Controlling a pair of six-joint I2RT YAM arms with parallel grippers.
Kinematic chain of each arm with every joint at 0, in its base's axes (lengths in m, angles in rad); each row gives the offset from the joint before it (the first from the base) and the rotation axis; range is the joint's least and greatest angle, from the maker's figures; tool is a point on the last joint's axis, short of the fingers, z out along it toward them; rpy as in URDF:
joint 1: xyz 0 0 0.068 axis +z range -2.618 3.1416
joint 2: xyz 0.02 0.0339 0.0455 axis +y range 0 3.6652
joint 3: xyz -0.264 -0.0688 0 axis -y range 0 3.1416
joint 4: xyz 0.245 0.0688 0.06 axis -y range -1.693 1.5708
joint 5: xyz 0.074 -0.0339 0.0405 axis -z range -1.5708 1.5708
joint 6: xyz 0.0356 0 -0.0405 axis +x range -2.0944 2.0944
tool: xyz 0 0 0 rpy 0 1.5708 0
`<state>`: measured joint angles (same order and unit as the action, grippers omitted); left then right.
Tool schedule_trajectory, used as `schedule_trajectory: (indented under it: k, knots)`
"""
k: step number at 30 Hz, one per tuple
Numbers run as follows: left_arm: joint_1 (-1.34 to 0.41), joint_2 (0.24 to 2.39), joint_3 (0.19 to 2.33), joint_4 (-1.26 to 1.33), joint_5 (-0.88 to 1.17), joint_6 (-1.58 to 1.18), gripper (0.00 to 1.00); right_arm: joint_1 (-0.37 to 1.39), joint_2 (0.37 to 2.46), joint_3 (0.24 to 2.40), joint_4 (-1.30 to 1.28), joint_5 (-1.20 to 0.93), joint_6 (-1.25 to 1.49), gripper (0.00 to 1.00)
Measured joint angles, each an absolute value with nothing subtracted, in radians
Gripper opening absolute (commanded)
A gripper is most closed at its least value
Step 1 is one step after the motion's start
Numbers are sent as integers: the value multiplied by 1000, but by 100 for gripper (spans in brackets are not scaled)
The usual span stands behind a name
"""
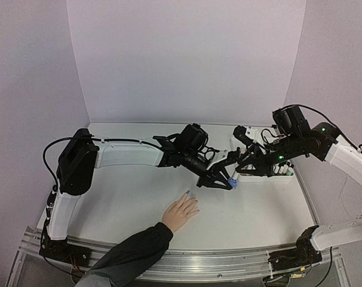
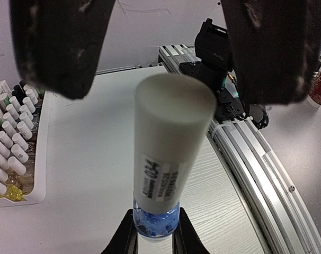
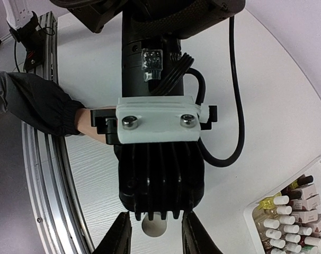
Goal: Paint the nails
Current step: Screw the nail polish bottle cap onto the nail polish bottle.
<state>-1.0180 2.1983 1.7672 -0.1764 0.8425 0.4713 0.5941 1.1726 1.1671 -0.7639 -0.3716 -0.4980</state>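
A light-skinned hand (image 1: 180,213) in a dark sleeve lies flat on the table, fingers pointing away. One fingertip nail (image 1: 187,192) looks blue; the other nails are too small to judge. My left gripper (image 1: 220,181) is shut on the blue glass base of a polish bottle (image 2: 156,222) and holds it to the right of and beyond the hand. The bottle's long white cap (image 2: 171,137) points at my right gripper (image 1: 236,169). My right gripper (image 3: 155,233) is open, its fingers either side of the cap end (image 3: 154,226) without touching it. In the right wrist view the left gripper hides most of the hand.
A white tray (image 1: 288,179) with several white-capped polish bottles stands at the right, also in the right wrist view, but at the left in the left wrist view (image 2: 41,159). The aluminium rail (image 2: 256,159) runs along the table's near edge.
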Motion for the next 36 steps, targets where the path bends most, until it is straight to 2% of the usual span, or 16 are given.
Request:
schedule_trajectory:
  k: [14, 19, 26, 36]
  knots:
    - [-1019, 2198, 1778, -180, 844, 466, 0, 594, 1177, 1139, -755, -380, -492, 13]
    - [-1022, 2198, 1782, -184, 843, 463, 0, 593, 1177, 1138, -750, -379, -486, 0]
    - [-1022, 2198, 1782, -182, 818, 436, 0, 592, 1177, 1138, -748, -367, -469, 0]
    - [-1029, 2198, 1783, -129, 658, 315, 0, 590, 1176, 1111, -666, -249, -384, 0]
